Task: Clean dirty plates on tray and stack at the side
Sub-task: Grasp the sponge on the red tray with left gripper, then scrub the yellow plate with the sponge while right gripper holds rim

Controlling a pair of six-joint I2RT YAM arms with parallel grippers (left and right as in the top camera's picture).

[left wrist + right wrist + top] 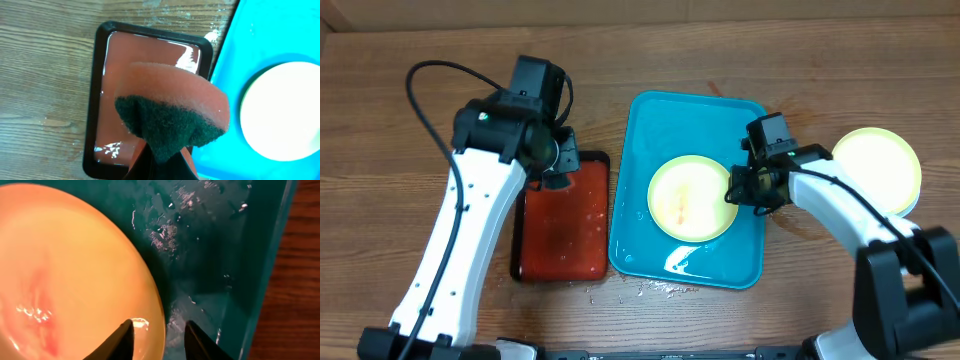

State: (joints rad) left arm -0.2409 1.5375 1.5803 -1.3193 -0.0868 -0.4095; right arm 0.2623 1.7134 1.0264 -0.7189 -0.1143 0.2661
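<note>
The stained yellow plate [692, 197] lies mid-way in the blue tray [740, 265]. The right gripper [159, 324] has its fingers apart, astride the plate's rim nearest the tray's right wall. That rim looks wet, so a pinch may slip or tip it. Left of the tray, the left gripper [555, 165] clamps a sponge [170, 115] above the red tray [560, 235]. The stack [875, 165] sits to the right. No writing shows.

Robotics lab bench, wood-grain table [380, 150], white robot arm [470, 230], loose black cable [409, 95] trailing
</note>
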